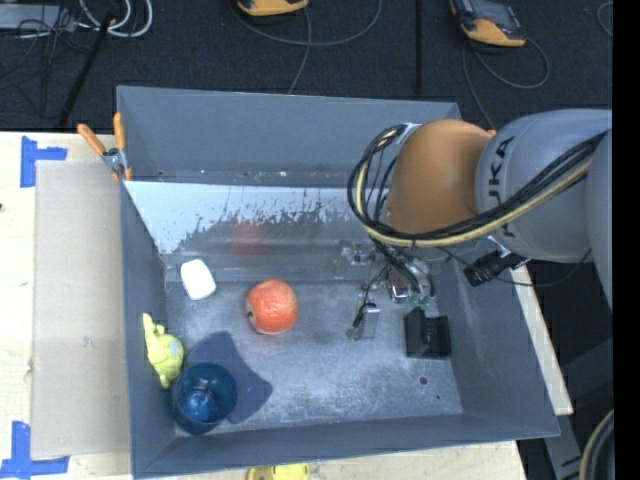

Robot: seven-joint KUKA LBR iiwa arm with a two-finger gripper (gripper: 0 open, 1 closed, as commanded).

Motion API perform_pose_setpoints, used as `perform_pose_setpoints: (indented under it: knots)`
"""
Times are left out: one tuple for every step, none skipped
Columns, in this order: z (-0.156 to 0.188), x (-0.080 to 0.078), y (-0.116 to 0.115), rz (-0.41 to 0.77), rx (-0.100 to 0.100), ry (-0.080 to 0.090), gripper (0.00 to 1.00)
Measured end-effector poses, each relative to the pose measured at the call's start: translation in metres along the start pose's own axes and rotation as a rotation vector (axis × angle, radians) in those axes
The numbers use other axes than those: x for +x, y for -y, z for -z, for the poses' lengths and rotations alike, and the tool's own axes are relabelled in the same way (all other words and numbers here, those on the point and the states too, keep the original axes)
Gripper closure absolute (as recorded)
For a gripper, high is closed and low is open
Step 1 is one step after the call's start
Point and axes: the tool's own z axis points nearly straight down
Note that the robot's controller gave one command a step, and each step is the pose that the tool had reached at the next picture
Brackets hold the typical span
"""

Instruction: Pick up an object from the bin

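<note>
My gripper (384,310) hangs low over the bin floor, right of the middle, open with nothing between its fingers. An orange-red ball (272,306) lies on the floor to its left, a short gap away. Just right of the gripper, a black rectangular block (427,335) lies near the right wall. The gripper touches neither of them.
A small white block (198,279) lies at the left near the back slope. A yellow toy figure (162,351) and a dark blue round thing (205,396) on a blue-grey cloth (243,370) sit in the front left corner. The arm with its orange cover overhangs the right side.
</note>
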Motion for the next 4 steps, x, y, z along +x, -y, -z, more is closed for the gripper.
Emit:
perform_pose_setpoints:
  knots:
    - [-0.001,0.014,0.004,0.104,-0.006,-0.016,0.0]
    - [0.044,0.01,-0.004,0.082,0.004,-0.008,0.0]
    - [0.051,-0.008,-0.045,0.161,-0.002,0.005,0.0]
    - [-0.005,-0.029,-0.081,0.441,0.0,0.003,0.0]
